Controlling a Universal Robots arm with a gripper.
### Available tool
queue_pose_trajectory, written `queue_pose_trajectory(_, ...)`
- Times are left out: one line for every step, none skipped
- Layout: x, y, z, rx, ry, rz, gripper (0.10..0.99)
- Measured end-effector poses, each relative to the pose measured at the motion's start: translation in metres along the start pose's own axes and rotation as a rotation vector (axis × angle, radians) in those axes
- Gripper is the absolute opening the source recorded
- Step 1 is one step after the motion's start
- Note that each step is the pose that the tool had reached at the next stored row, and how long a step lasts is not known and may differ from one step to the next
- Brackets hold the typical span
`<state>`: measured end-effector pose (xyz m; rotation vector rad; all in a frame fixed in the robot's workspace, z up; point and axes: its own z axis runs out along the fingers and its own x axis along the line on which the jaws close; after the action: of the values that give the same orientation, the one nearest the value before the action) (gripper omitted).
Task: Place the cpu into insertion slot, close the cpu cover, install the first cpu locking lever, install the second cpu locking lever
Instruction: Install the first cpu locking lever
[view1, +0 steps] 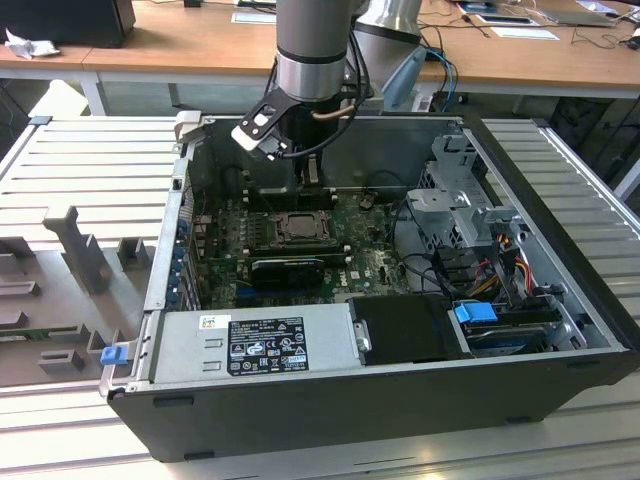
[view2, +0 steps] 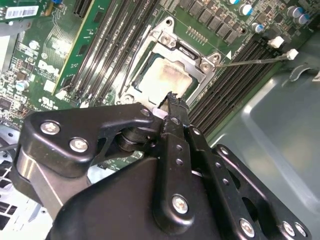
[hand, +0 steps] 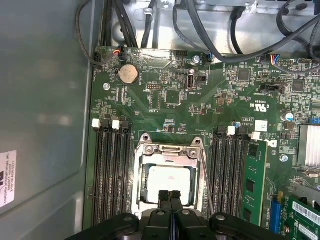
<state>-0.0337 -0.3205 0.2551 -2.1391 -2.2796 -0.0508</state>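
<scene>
Sitting flat in the insertion slot (hand: 144, 176), the cpu (hand: 170, 181) shows its pale metal top through the window of the cpu cover (hand: 170, 150). The cover lies down over it, so seating and covering look done. The gripper (hand: 170, 196) hangs over the cover's edge with jaws pressed together on nothing, probably to serve as one narrow pushing tip; contact cannot be told. A thin locking lever (view2: 255, 61) juts out sideways, seemingly unlatched, over the memory slots (view2: 227, 80) on the green motherboard (hand: 165, 95).
</scene>
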Motion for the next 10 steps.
queue_pose_trajectory(0.0000,0.0000,-0.0013,0.000,-0.0001,0.000,0.106)
queue_pose_trajectory(0.0001,0.0000,-0.0024,0.000,-0.0001,0.000,0.106)
queue_pose_trajectory(0.0001,0.0001,-0.0038,0.000,-0.0001,0.000,0.106)
queue_pose_trajectory(0.0002,0.0001,-0.0048,0.000,-0.0001,0.000,0.106)
queue_pose_trajectory(0.0002,0.0001,-0.0062,0.000,-0.0001,0.000,0.106)
queue_pose_trajectory(0.0002,0.0001,-0.0071,0.000,0.0000,0.000,0.106)
queue_pose_trajectory(0.0003,0.0001,-0.0086,0.000,0.0000,0.000,0.106)
queue_pose_trajectory(0.0003,0.0001,-0.0102,0.000,0.0000,0.000,0.106)
queue_pose_trajectory(0.0004,0.0002,-0.0110,0.000,0.0000,0.000,0.106)
queue_pose_trajectory(0.0004,0.0002,-0.0120,0.000,-0.0001,0.000,0.106)
